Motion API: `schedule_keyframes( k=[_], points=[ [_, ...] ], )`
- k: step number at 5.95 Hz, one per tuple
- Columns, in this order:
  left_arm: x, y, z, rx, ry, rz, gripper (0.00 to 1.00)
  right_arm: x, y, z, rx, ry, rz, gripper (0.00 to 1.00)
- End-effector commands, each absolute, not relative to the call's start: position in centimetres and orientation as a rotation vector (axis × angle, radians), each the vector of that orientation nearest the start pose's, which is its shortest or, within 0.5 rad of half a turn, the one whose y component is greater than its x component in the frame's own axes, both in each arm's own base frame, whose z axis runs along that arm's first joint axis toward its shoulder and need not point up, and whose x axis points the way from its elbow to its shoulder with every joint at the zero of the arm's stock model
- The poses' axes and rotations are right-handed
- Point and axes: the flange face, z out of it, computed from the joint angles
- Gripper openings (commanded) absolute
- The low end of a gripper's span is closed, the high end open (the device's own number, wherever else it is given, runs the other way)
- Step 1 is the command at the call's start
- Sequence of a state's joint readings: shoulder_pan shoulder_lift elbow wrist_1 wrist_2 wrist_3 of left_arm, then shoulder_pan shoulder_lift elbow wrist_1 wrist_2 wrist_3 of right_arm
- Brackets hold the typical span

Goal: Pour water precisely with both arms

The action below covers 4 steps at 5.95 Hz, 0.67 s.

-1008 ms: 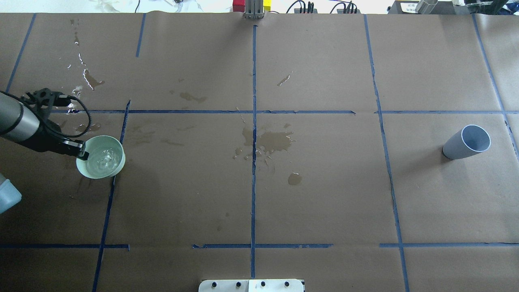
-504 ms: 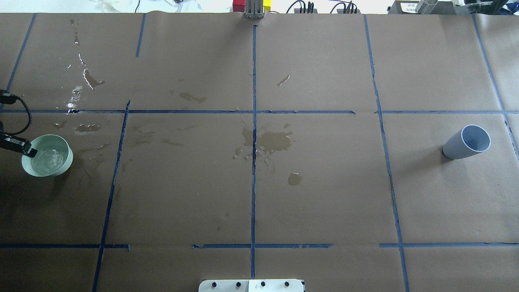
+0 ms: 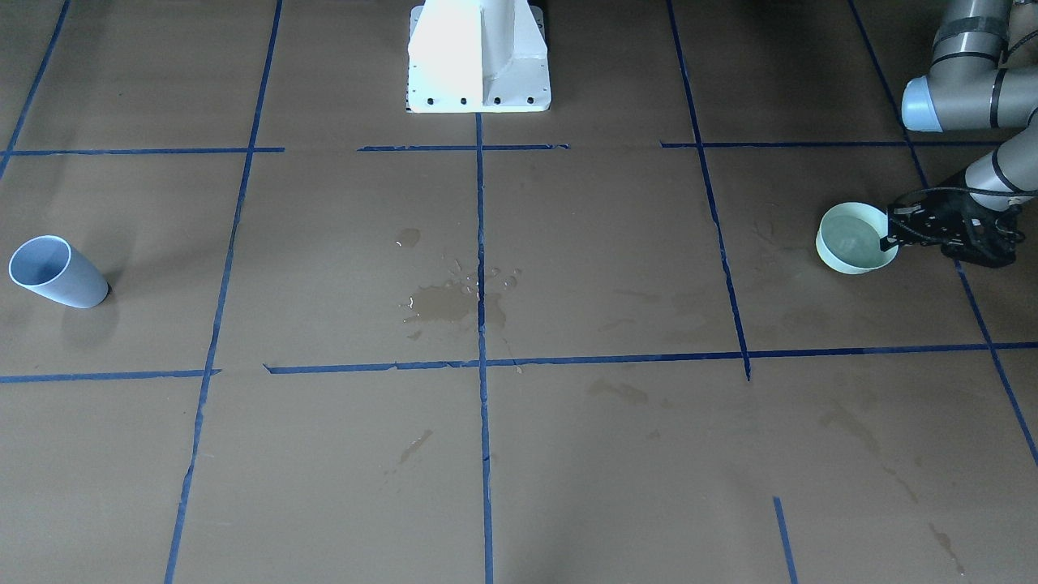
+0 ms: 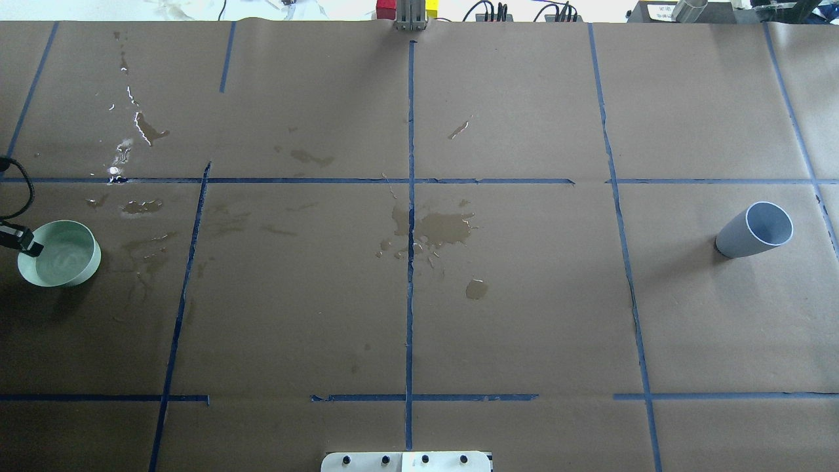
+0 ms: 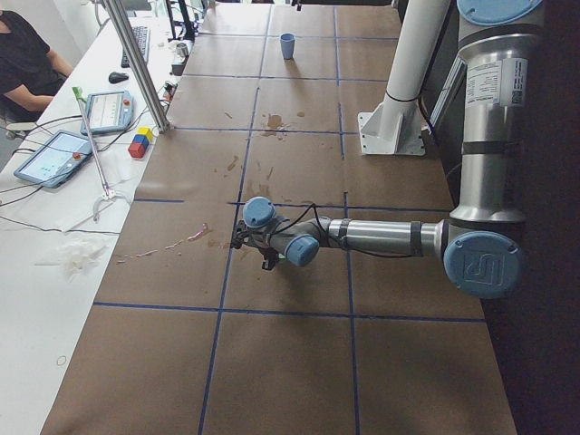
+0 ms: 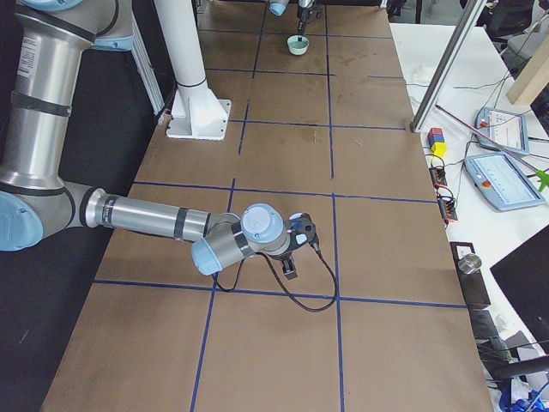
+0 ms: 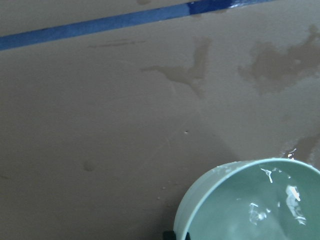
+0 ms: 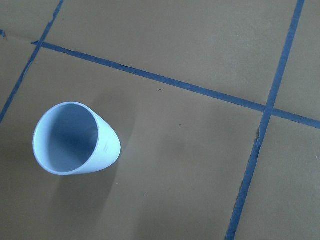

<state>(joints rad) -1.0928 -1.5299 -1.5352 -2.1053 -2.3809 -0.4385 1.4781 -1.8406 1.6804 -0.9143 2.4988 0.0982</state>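
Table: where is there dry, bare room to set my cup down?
Between the puddle at the centre and the blue cup is bare and dry. Crowded and wet: the left end, where the left gripper holds the bowl.

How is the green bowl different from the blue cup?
The green bowl is wide and low; the blue cup is taller and narrower. The green bowl has water in it; the blue cup looks empty. The left claw pinches the green bowl's rim; nothing touches the blue cup. Both are round, upright and open on top.
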Motion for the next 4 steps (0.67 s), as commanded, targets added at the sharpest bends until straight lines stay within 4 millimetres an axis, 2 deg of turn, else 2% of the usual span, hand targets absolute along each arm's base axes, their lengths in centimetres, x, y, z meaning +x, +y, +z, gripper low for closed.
schedule_keyframes(
  k=[1, 2, 4],
  points=[
    [17.36, -46.75, 63.74, 0.028, 0.903, 0.217, 0.27, 1.53, -39.26, 64.09, 0.361, -0.947, -0.226, 1.00],
    [17.37, -46.75, 64.30, 0.017, 0.898, 0.211, 0.55, 1.52, -39.26, 64.11, 0.354, -0.949, -0.223, 1.00],
    [17.31, -46.68, 63.83, 0.000, 0.935, 0.215, 0.82, 1.71, -39.30, 64.29, 0.354, -0.937, -0.214, 1.00]
  ],
)
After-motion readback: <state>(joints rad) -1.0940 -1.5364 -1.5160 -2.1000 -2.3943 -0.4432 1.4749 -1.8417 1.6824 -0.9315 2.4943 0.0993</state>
